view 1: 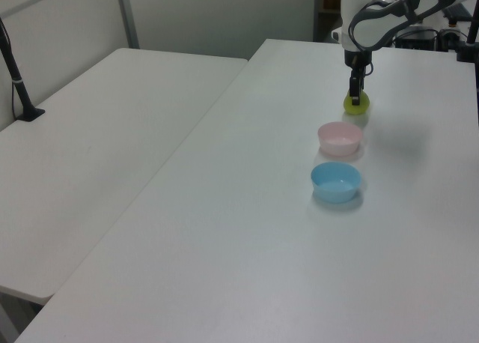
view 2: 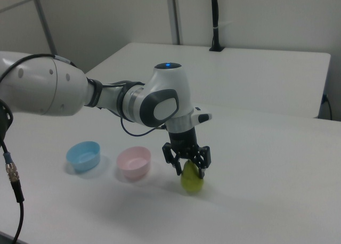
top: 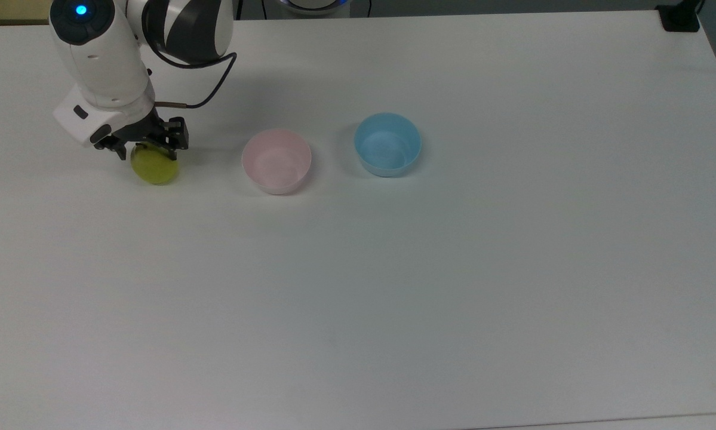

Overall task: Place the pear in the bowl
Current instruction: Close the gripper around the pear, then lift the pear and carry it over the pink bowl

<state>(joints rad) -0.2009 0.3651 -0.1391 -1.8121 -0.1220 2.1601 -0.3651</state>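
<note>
Table [top: 453, 286] broad, bare toward the top view's right edge. Pear [top: 154, 169] sits at the top view's left of the pink bowl [top: 276, 161], between the gripper [top: 148, 151] jaws, spread apart, straddling its top.

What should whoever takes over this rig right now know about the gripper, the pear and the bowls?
Gripper: open, lowered over the pear, one finger on each side of it; no grasp yet.
Pear: on the table, at the end of the row.
Pink bowl: empty, the next thing at the pear's right in the top view. Blue bowl: empty, beyond the pink one.
Done: approach to the pear.
Left: close on the pear, lift it, carry it to the pink bowl, release.
</note>
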